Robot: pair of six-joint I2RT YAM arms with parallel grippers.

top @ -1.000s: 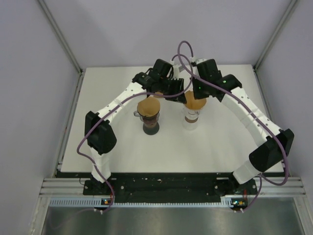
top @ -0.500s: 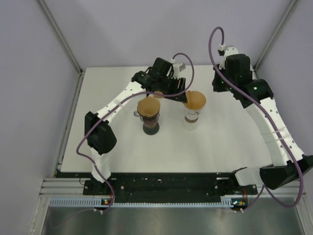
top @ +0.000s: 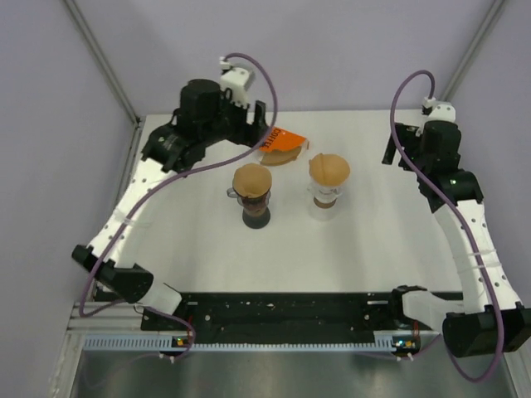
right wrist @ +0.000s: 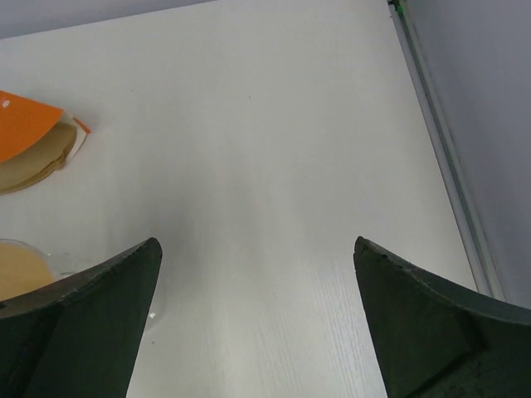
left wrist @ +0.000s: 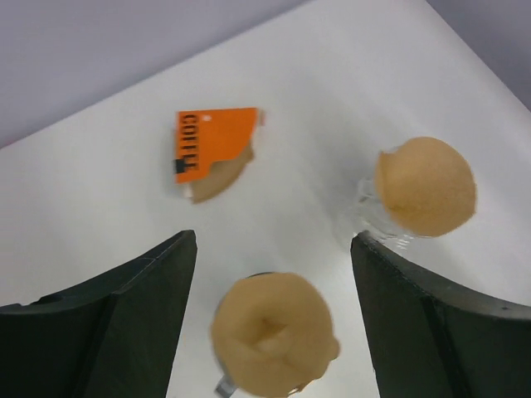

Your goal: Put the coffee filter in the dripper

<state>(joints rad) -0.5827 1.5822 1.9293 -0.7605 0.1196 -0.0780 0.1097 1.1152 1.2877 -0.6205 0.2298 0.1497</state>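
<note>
Left tool (left wrist: 272, 240) and right tool (right wrist: 255, 245) have drawn back from the drippers (top: 255, 211), both spread and empty. A filter (top: 252, 178) sits in each; the orange pack (top: 283, 143) now lies uncovered.

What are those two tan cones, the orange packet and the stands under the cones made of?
Tan cones: probably unbleached paper, matte and softly creased. Orange packet: likely printed card or paper, flat, black lettering, tan sheets poking out. Right stand: clear glass or plastic, see-through. Left stand: dark, opaque base; material unclear.
</note>
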